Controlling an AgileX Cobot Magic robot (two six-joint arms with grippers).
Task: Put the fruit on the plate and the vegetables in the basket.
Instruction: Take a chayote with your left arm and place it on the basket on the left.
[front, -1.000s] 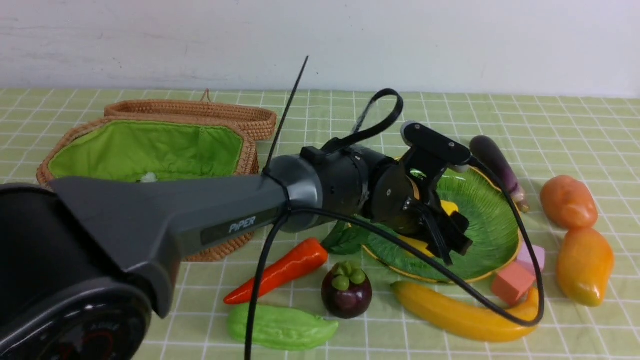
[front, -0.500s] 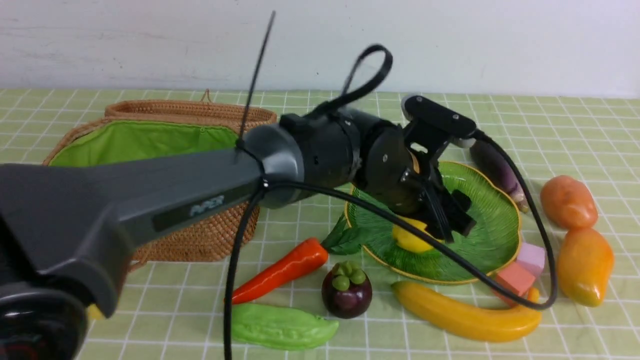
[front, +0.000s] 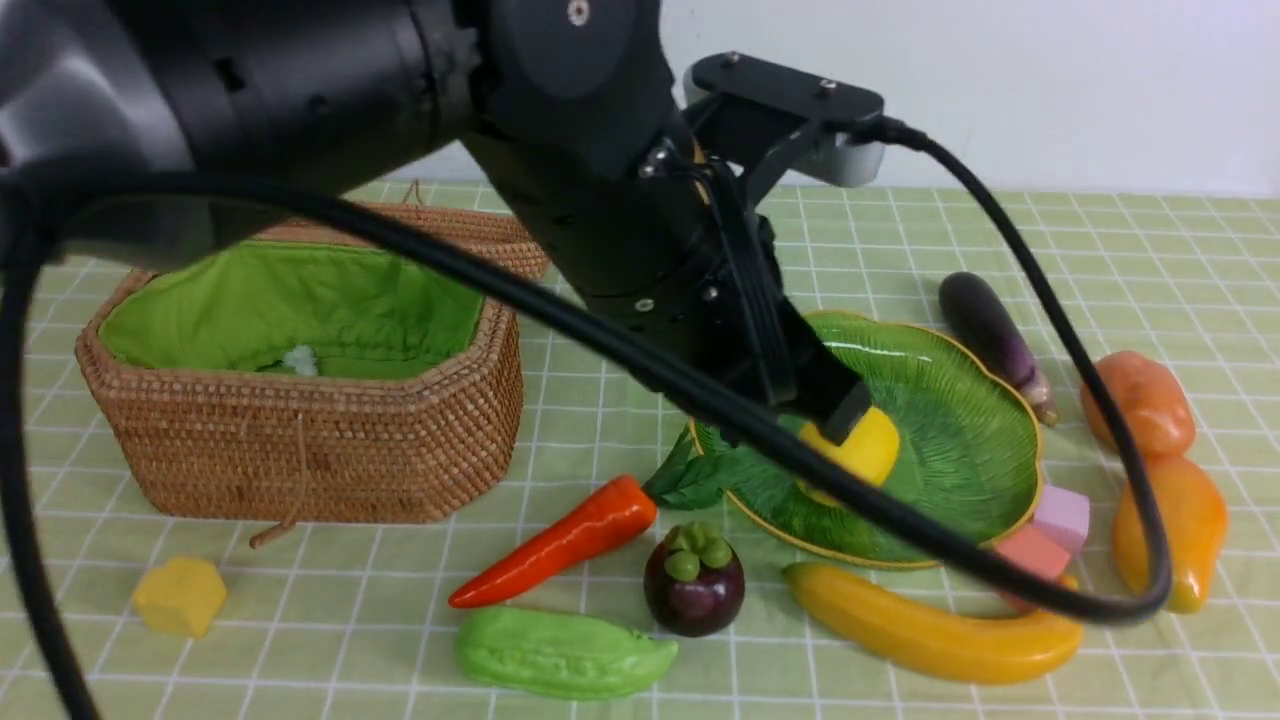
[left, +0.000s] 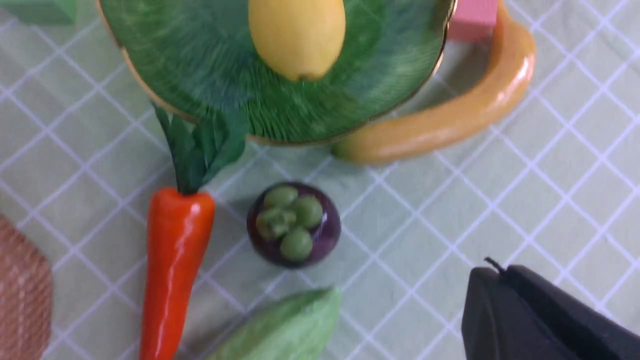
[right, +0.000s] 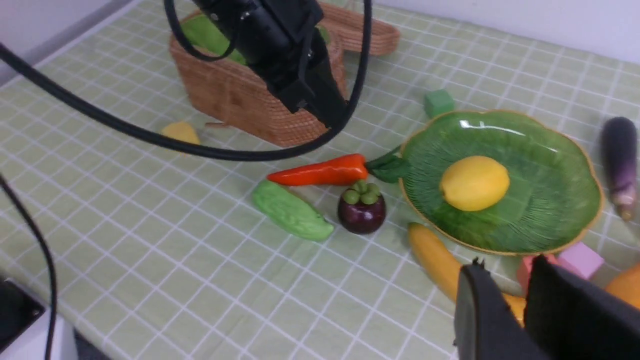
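A yellow lemon (front: 868, 447) lies on the green plate (front: 960, 420). My left gripper (front: 842, 410) hangs well above the table, shut and empty, its fingertips (left: 492, 274) pressed together. In front of the plate lie the carrot (front: 560, 540), mangosteen (front: 693, 585), gourd (front: 560, 655) and banana (front: 900, 625). The eggplant (front: 985, 325), potato (front: 1140, 400) and mango (front: 1195, 520) lie to the plate's right. The basket (front: 300, 450) stands open at the left. My right gripper (right: 505, 270) hovers high in front of the items, narrowly open with nothing between its fingers.
A yellow foam block (front: 180, 597) sits in front of the basket. Pink (front: 1065, 515) and salmon (front: 1020, 555) blocks lie between plate and banana, and a green block (right: 439, 102) behind the plate. The left arm's cable (front: 600, 345) loops across the scene.
My left gripper went from open to shut. The left arm rose and pulled back towards the camera, uncovering the basket.
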